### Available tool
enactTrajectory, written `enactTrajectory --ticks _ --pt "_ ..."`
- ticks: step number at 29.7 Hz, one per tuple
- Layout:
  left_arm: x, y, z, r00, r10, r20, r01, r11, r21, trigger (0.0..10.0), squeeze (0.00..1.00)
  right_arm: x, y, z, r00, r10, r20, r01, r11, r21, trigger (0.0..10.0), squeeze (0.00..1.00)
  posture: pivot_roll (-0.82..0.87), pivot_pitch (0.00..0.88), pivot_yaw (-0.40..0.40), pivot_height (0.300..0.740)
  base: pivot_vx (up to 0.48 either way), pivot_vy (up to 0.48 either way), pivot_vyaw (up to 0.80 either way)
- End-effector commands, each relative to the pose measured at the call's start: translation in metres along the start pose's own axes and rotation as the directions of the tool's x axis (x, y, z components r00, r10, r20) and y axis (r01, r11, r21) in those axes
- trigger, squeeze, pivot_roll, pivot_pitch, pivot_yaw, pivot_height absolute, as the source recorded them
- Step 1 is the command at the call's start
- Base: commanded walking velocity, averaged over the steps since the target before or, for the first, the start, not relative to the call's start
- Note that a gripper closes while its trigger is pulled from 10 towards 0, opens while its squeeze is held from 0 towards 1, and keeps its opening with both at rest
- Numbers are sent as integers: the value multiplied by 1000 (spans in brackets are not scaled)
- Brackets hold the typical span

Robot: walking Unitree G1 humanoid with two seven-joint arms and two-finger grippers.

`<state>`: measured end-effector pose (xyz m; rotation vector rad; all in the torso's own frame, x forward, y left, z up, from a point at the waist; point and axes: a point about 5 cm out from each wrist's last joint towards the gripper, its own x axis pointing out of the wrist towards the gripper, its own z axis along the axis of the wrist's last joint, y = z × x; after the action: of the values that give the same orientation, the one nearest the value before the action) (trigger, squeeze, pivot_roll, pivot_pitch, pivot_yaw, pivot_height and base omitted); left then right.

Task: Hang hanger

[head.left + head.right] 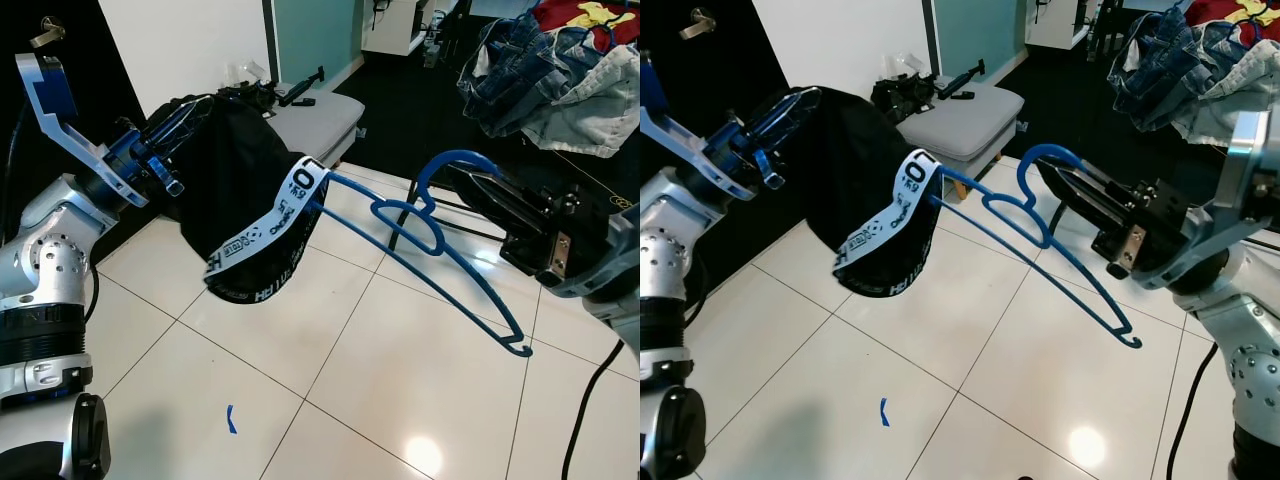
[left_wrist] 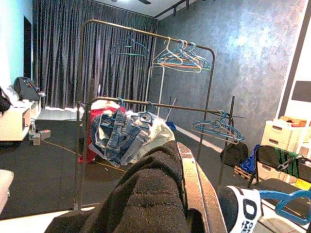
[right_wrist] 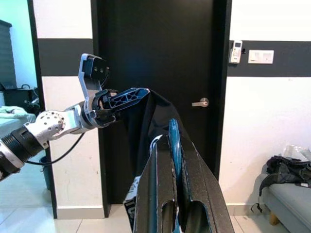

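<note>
A white tiled floor [image 1: 330, 400] lies below, with a clothes rack [image 2: 146, 104] seen beyond. The blue hanger [image 1: 440, 270] is held tilted above the tiles, its long axis running between the arms. Its hook is pinched by the right gripper [image 1: 470, 185]; black shorts [image 1: 240, 200] on its far end are pinched by the left gripper [image 1: 165, 135].

Head stereo pair downward over the hanger [image 1: 440, 270]; wrist views opposed, close along fingers.
</note>
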<state>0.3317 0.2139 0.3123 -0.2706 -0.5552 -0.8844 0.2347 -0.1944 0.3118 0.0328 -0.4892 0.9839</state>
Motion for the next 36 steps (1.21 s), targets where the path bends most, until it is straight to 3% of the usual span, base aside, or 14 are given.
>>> enactTrajectory --ticks 1,7,9,12,17,24,36 --pt "2 -3 3 1000 -13 23 13 1000 -5 392 0 3 1 4 999 13 30 -13 1000 -15 0 0 8 122 62 740 0 0 0" --pt "6 -4 9 998 -4 59 4 1000 -13 431 0 5 0 1 1000 5 20 -5 1000 -15 0 0 9 121 61 740 0 0 0" --pt "12 -4 19 994 4 111 -2 1000 -21 549 0 6 0 -3 1000 2 11 -2 1000 -9 0 0 9 119 61 740 0 0 0" --pt "22 -11 38 978 -12 206 21 999 -39 471 0 8 0 -8 1000 -6 4 6 1000 -1 0 0 13 119 63 740 0 0 0" --pt "32 -27 54 961 -97 260 113 993 -46 863 0 9 -2 -8 1000 -15 11 15 1000 0 0 0 17 122 64 740 0 0 0" --pt "33 -32 56 960 -122 253 139 989 -48 1216 0 8 -3 -7 1000 -22 15 22 1000 -4 0 0 18 125 65 740 0 0 0" --pt "35 -42 50 953 -131 272 177 972 -152 1412 0 8 -5 -5 999 -26 24 26 1000 -16 0 0 21 123 60 740 0 0 0"
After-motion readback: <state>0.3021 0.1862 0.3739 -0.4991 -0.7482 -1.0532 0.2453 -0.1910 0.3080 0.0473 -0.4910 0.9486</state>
